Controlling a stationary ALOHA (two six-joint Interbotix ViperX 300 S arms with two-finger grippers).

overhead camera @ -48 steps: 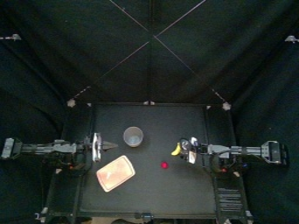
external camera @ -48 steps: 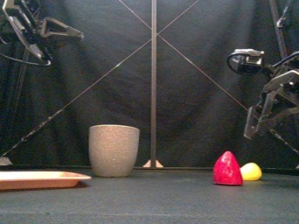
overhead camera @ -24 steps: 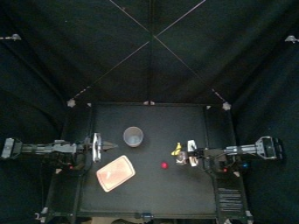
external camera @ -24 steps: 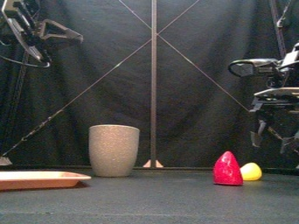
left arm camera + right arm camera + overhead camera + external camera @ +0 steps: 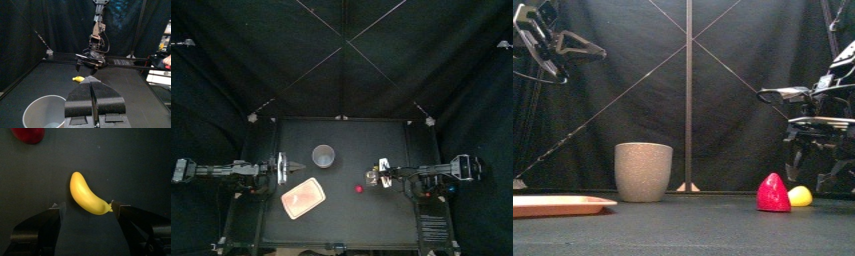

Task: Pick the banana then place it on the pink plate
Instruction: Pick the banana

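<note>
A yellow banana [image 5: 87, 193] lies on the black table, just right of a red toy [image 5: 772, 192] in the front view. My right gripper [image 5: 87, 210] hangs open right over it, one jaw on each side of the banana's near end, not touching it. In the front view the banana [image 5: 799, 196] peeks out behind the red toy, under the right gripper [image 5: 815, 172]. The pink plate [image 5: 302, 198] sits at the table's left front. My left gripper [image 5: 93, 95] rests shut and high at the left, holding nothing.
A tall grey speckled cup [image 5: 323, 154] stands behind the plate, between the two arms, and shows in the front view as the cup [image 5: 643, 171]. The red toy [image 5: 360, 187] lies between the banana and the plate.
The right arm has come down, bringing its open gripper low over the banana. The left arm has sunk slightly; the banana, cup and plate have not moved.
</note>
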